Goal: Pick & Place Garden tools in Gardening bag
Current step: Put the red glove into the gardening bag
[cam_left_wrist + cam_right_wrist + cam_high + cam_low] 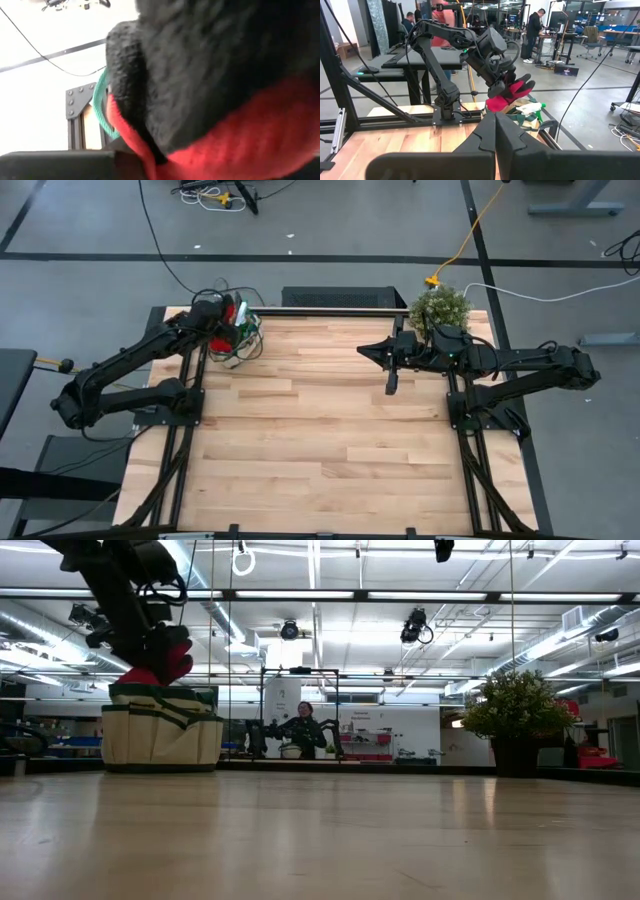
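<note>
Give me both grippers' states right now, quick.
Left gripper: holding the black-and-red fabric glove above the beige round fabric bag.
Right gripper: fingers shut, holding nothing, above the wooden table.

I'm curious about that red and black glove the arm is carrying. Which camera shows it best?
The right wrist view: the whole glove hangs from the left gripper above the gardening bag. The low view shows only its red part, the high view a small red patch, and the left wrist view a close-up filling the frame.
</note>
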`<state>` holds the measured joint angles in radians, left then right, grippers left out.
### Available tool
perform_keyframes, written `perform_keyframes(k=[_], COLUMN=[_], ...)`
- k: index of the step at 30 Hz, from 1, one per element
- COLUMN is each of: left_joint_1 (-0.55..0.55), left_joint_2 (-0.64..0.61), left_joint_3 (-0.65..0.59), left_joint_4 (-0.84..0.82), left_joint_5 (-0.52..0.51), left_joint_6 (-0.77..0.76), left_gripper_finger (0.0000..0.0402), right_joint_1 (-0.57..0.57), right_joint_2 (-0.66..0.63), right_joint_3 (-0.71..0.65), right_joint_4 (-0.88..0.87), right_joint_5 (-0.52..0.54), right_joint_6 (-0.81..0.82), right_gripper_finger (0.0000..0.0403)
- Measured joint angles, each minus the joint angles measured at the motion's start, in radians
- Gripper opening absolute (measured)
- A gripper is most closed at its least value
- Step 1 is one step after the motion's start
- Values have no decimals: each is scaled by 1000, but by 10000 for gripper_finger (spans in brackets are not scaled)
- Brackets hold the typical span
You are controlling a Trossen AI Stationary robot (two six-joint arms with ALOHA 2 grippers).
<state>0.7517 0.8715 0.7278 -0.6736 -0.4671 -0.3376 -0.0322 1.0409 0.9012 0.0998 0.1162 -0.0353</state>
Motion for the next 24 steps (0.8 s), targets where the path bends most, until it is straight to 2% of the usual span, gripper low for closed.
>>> perform_keyframes(k=[12, 17, 24], left_joint_1=[0, 0, 0], left_joint_2=[0, -1, -1], left_joint_3=[0, 0, 0], left_joint_4=[-6, 32, 109], left_joint_5=[0, 0, 4], left_joint_6=[-37, 0, 9], left_gripper_finger=[248, 260, 251], right_joint_1=[0, 0, 0], right_joint_2=[0, 0, 0], right_joint_3=[0, 0, 0], right_joint_4=[0, 0, 1], right_joint_5=[0, 0, 0], right_joint_6=[0, 0, 14], right_gripper_finger=[0, 0, 0])
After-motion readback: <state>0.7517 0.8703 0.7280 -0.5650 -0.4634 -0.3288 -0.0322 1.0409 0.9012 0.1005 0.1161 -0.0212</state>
